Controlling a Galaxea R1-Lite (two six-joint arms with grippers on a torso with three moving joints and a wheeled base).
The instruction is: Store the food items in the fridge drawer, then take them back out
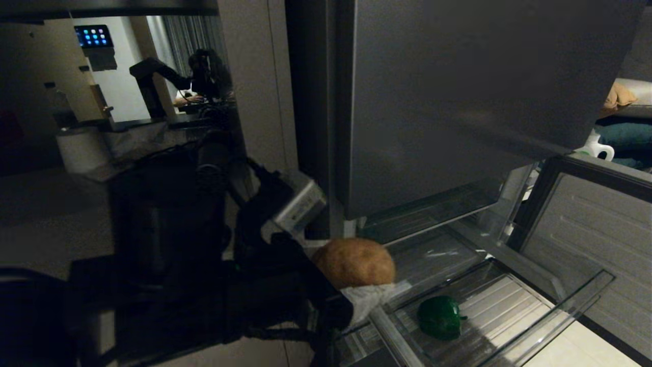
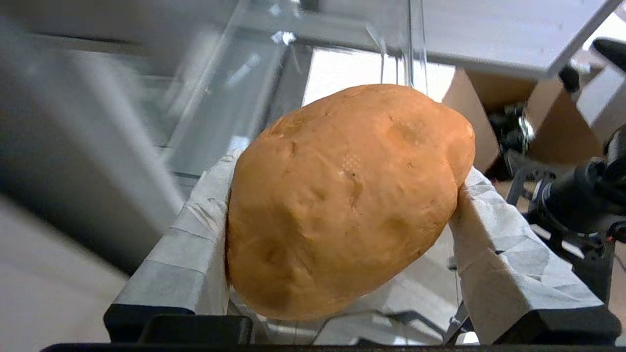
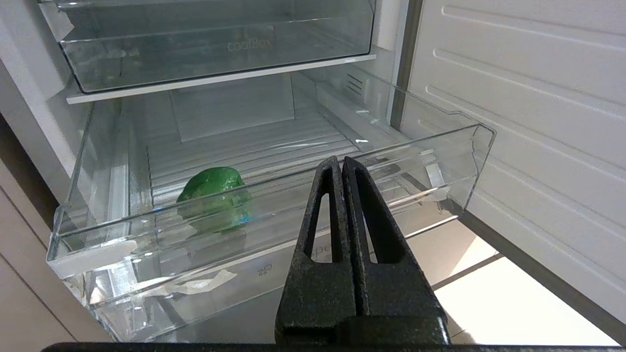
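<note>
A tan-brown potato [image 1: 355,261] [image 2: 347,195], one of the food items, is clamped in my left gripper [image 1: 359,280] [image 2: 349,171], which is shut on it between white-wrapped fingers [image 2: 494,244]. In the head view it hangs just above the left end of the pulled-out fridge drawer [image 1: 555,316] [image 3: 440,146], a clear plastic bin. A green bumpy vegetable [image 1: 440,317] [image 3: 215,188] lies inside the drawer near its left end. My right gripper [image 3: 342,161] is shut and empty, held in front of the drawer's clear front wall, apart from it.
A second clear drawer [image 3: 220,44] sits pushed in above the open one. The dark grey upper fridge panel [image 1: 458,102] overhangs the drawer. The open ribbed fridge door [image 1: 586,244] stands along the drawer's right side. A white jug [image 1: 596,148] is behind it.
</note>
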